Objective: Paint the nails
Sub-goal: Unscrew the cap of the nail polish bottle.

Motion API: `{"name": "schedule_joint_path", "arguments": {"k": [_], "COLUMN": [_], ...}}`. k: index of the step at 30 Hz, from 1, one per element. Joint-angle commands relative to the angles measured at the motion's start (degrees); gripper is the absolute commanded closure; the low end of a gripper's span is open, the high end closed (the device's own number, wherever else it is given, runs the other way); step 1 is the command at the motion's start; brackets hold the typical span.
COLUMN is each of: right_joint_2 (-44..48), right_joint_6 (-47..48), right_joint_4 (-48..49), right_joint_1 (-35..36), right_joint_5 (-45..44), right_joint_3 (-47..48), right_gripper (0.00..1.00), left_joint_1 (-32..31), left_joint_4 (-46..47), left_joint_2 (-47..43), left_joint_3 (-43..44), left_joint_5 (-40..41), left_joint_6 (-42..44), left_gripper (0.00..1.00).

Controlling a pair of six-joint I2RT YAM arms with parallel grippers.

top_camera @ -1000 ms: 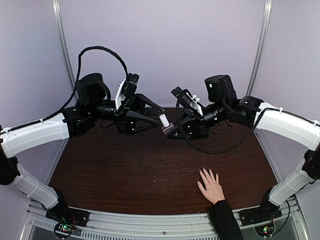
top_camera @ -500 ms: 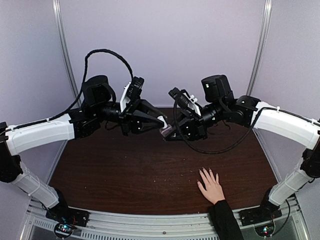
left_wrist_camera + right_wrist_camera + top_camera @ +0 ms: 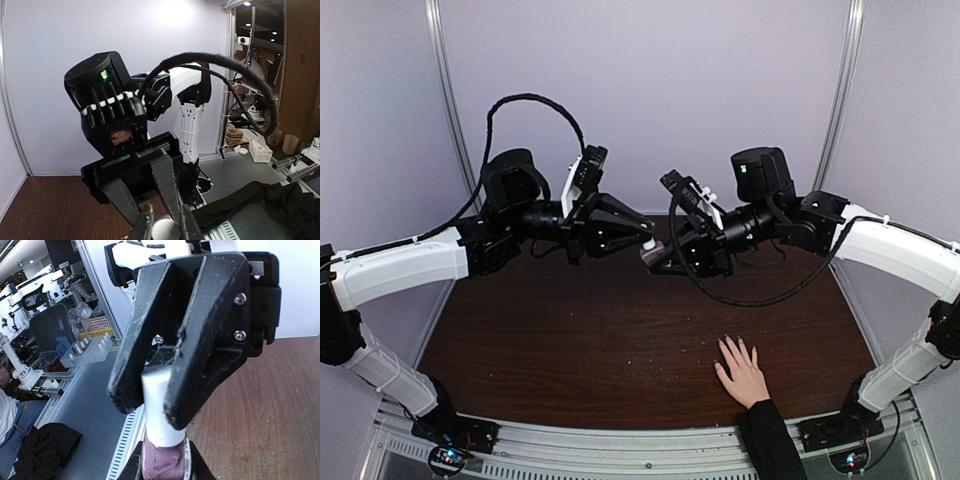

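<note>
A small clear bottle with purple polish and a white cap is held in the air between both arms, above the far middle of the table. My left gripper is shut on the cap. My right gripper is shut on the bottle's body, and the cap above it sits between the left gripper's black fingers. A light-skinned hand with spread fingers and a black sleeve lies flat at the near right. Its nails are too small to make out.
The dark wooden table spans the view, with a metal rail along its near edge. Grey walls stand behind and at the sides. A black cable loops above the left arm.
My left arm has barely moved and its gripper has closed on the cap. The right gripper and bottle stay almost in place. The hand has not moved.
</note>
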State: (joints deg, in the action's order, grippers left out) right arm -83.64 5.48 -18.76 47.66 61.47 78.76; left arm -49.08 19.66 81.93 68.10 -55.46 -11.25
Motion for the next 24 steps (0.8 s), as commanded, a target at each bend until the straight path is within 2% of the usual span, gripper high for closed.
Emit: {"name": "schedule_joint_path", "arguments": {"k": [1,8,14,24], "right_joint_2": [2.4,1.4,1.1,0.6], "right_joint_6": [-2.6,-3.5,-2.5,-1.9], "right_joint_4": [6.2,6.4,6.9,8.4], "right_joint_1": [0.0,0.0,0.3,0.6], "right_joint_5": [-11.2,-24.3,-35.2,-38.2], "right_joint_3": [-0.3,0.3,0.2,-0.6], "right_gripper": [1.00,1.00,1.00,1.00], "left_joint_1": [-0.5,-0.6,-0.7,-1.1], "left_joint_4": [0.1,-7.9,-7.1,-6.9], "left_joint_2": [-0.5,0.8,2.0,3.8], "left_joint_3": [0.1,2.9,2.4,2.7], "left_joint_5": [4.6,18.4,25.9,35.4], "left_joint_6": [-0.6,-0.6,-3.5,-7.4], "left_gripper": [0.94,0.97,0.97,0.96]}}
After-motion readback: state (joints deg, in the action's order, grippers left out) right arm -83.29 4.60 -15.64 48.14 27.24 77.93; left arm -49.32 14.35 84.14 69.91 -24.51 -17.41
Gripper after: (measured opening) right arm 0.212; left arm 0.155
